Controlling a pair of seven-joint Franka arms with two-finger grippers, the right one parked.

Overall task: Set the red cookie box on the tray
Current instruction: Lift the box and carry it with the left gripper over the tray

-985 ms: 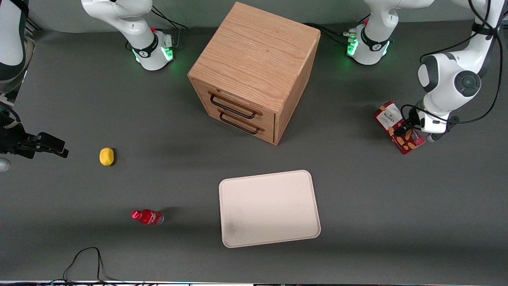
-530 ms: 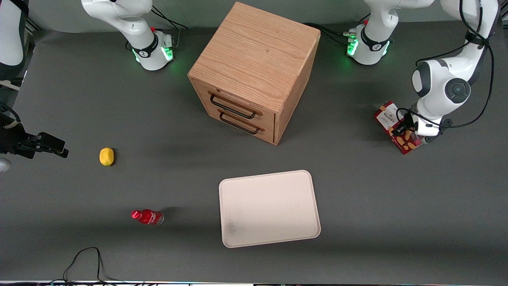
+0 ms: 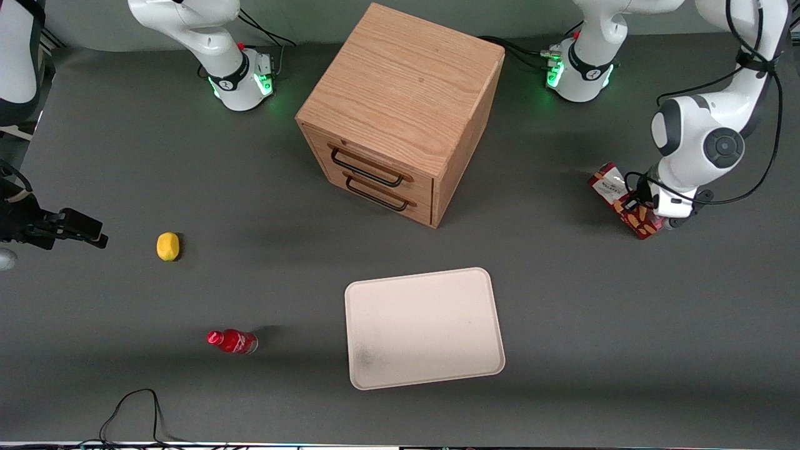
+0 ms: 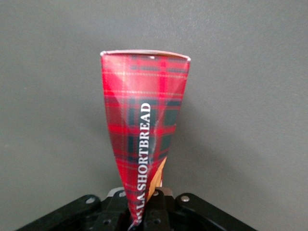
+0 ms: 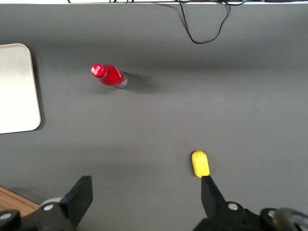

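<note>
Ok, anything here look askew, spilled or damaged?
Only the red cookie box: it is held at one end by the gripper and rests tilted, toward the working arm's end of the table. It is squashed in where the gripper pinches it, but no tears show. The tray lies flat, and the small red bottle shows no spill.

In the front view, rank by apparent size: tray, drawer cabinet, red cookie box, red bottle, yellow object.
1. Drawer cabinet
2. Tray
3. Red cookie box, held by the gripper, partly hidden
4. Red bottle
5. Yellow object

Bottle and yellow object look close in size.
</note>
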